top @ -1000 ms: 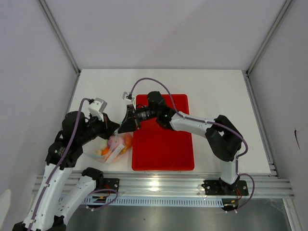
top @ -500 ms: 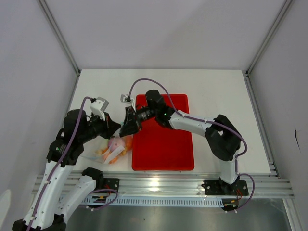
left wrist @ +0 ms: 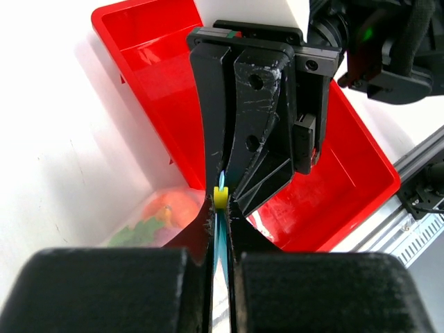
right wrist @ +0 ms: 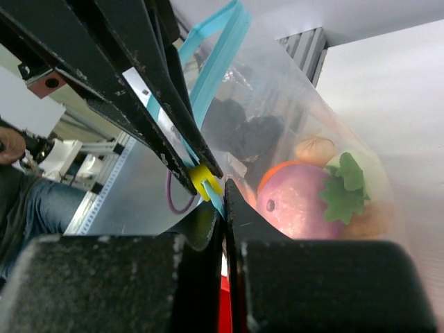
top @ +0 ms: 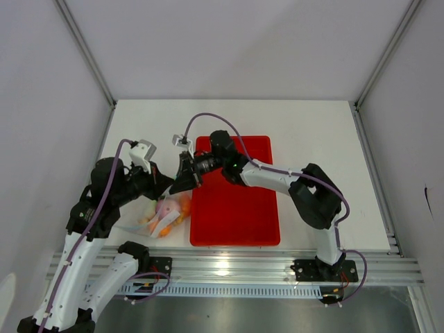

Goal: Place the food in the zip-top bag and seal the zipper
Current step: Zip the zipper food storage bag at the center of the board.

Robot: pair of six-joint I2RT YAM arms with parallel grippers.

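The clear zip-top bag hangs between both grippers just left of the red tray, with the food inside it. In the right wrist view I see a purple onion, a green stem, garlic and orange pieces through the plastic. The blue zipper carries a small yellow slider. My left gripper is shut on the zipper strip just behind the slider. My right gripper is shut on the same strip from the opposite side, fingertips nearly touching the left gripper's.
The red tray lies right of the bag and holds no food. The table's near edge and metal rail run just below the bag. The enclosure walls stand at left, right and back.
The left gripper stays shut on the bag's mouth, and the right has just closed on it. The right arm has drawn in a little to the left, and the bag of food has swayed slightly beneath the grippers.
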